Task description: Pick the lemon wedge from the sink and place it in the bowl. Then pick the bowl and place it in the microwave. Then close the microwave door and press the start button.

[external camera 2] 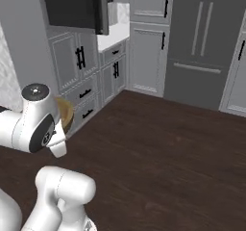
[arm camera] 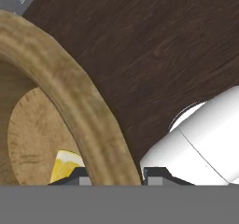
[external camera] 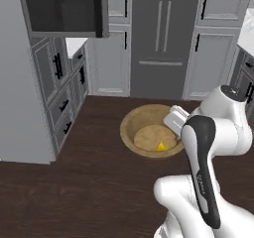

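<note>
Inside one bowl (external camera: 149, 131), one lemon wedge (external camera: 161, 146).

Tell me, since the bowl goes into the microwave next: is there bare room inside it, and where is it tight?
The microwave cavity looks bare, bordered by its walls and open microwave door. Tight spot: the bowl rim, clamped by the gripper, lemon wedge beside it.
</note>
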